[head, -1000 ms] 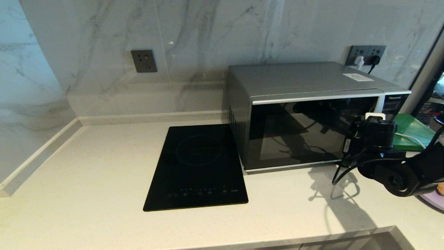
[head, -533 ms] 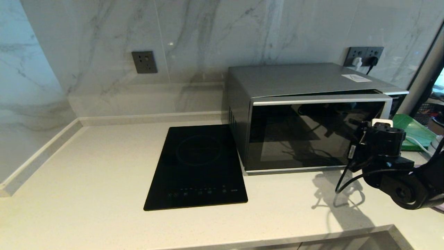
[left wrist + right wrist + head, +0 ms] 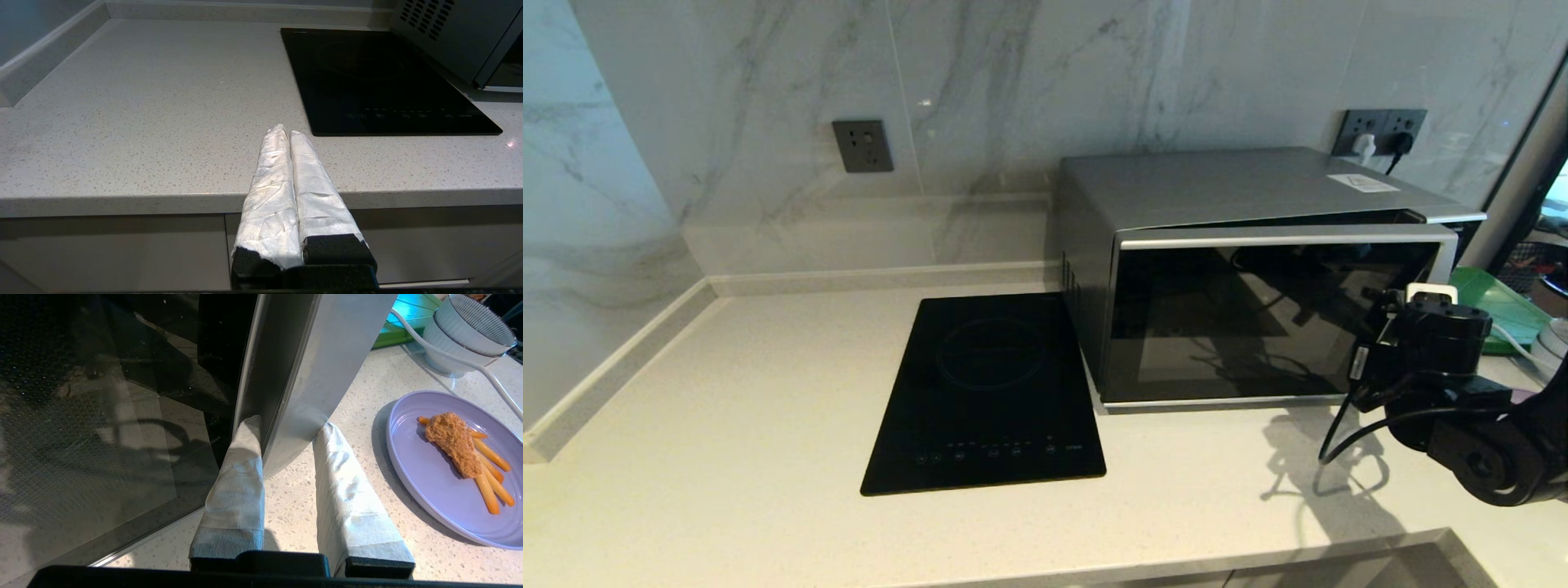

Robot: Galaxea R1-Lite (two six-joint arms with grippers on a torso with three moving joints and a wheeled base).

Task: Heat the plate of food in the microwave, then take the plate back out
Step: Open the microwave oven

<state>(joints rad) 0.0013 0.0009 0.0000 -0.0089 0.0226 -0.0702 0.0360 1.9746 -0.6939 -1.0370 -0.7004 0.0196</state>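
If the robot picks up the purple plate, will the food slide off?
Maybe, if it tips. The plate looks shallow with a low rim, so it probably holds food only while level. The thin orange sticks lie loose and would likely roll first. The lumpy brown piece rests on them, so it might shift too.

A: The microwave has a brushed, matt silver metal case, and its door is dark glass, glossy enough to mirror.

B: The hob is smooth black glass too. The worktop looks like speckled pale stone, faintly satin.

A: The right claw fingers wear crinkled white cloth-like wrap. The plate of food is smooth, glazed lilac.
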